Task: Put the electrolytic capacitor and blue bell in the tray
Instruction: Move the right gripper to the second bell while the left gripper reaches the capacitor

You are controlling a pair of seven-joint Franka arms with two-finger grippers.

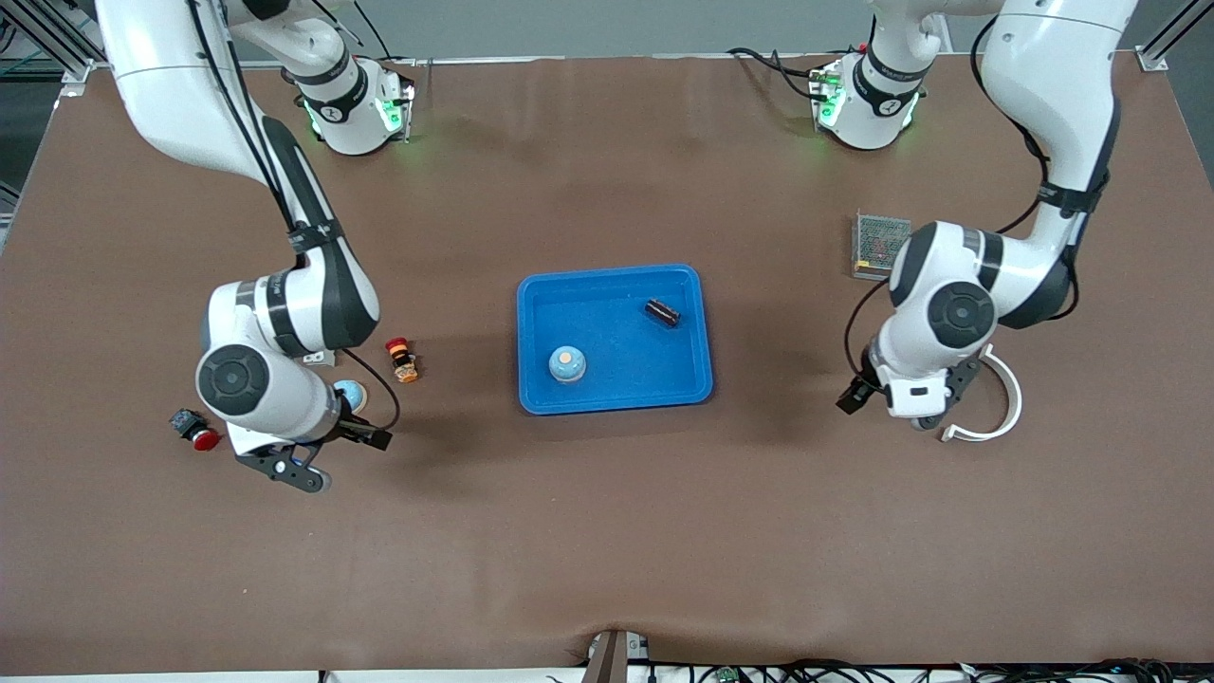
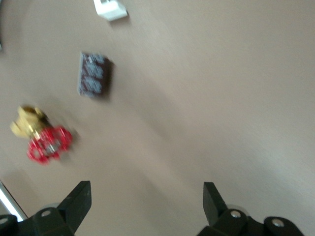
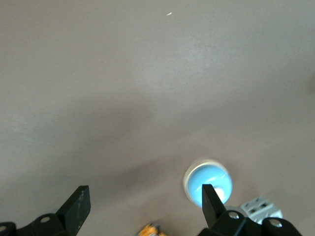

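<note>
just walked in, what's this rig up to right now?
Nothing is being held. The blue tray in the middle of the table already holds the blue bell and the dark electrolytic capacitor, apart from each other. The left gripper is open over bare table by a white curved part. The right gripper is open over the table next to a second blue round part at its own end.
</note>
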